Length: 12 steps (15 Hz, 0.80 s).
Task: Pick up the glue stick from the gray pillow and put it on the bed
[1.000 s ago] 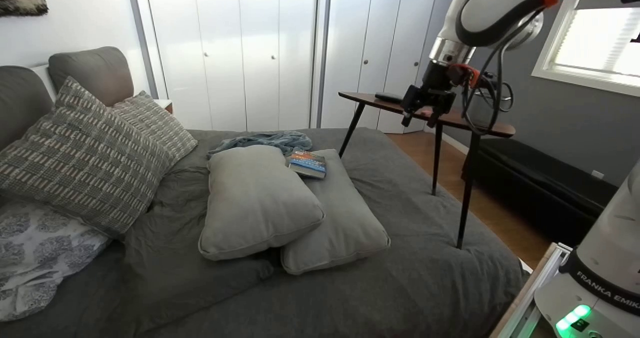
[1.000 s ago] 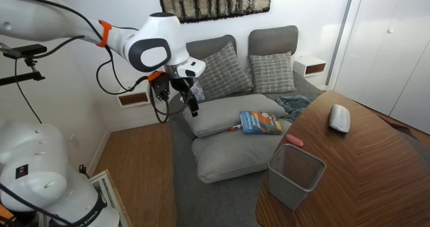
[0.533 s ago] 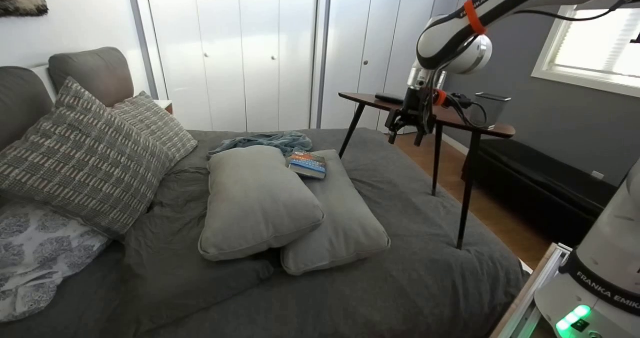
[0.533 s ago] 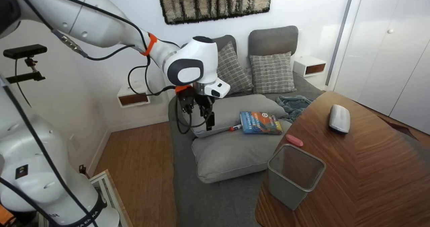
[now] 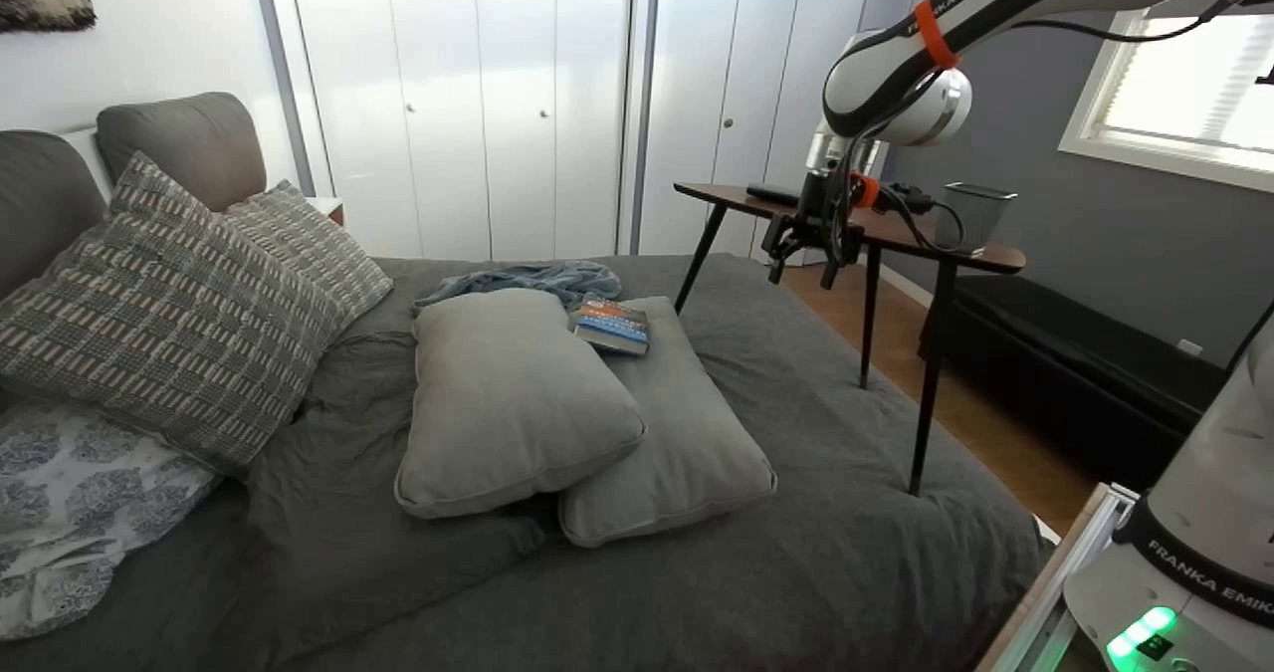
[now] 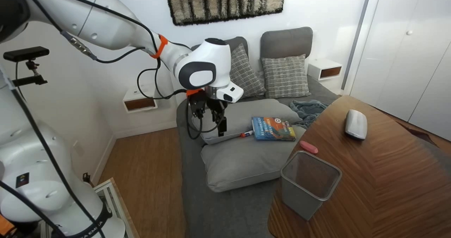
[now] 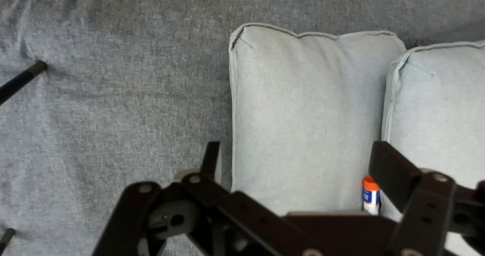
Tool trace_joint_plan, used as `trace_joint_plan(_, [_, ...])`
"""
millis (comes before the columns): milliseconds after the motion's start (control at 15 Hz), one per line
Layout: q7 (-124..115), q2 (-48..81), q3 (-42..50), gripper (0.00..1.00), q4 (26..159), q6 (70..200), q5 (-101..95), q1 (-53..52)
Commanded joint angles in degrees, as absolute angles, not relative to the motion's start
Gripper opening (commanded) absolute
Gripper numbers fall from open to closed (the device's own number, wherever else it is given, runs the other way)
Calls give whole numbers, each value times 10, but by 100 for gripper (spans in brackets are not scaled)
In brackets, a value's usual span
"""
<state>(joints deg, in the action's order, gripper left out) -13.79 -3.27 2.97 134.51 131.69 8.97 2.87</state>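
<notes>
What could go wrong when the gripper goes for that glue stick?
The glue stick lies right by the book, so the open gripper could nudge the book while reaching in. The glue stick also sits where two gray pillows meet, so the grasp might pinch fabric too. Swinging wide could knock the bin near the table edge.

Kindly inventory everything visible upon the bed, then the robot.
Plain pillows: 2, gray, on charcoal bed
Thick book: 1, blue/orange, on pillows
Cylindrical glue stick: 1, orange/white, beside book
Crumpled cloth: 1, bluish, on bed
Woven cushions: 2, gray, bedhead
Floral fabric: 1, whitish, bedhead
Wooden table: 1, brown, on bed
Mesh bin: 1, gray, tabletop
Oblong object: 1, pink, tabletop
Rounded object: 1, grayish, tabletop
Robot arm: 1, white, bedside
Jaws: 2, black, open over bed
</notes>
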Motion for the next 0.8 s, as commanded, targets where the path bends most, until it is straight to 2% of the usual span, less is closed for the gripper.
trace_joint_plan(0, [-204, 33, 22, 100, 1310, 1400, 106, 24])
trace_joint_plan(333, [-215, 169, 10, 100, 1216, 1523, 109, 5])
trace_joint_plan(733, [-207, 344, -25, 100, 1028, 1499, 158, 1])
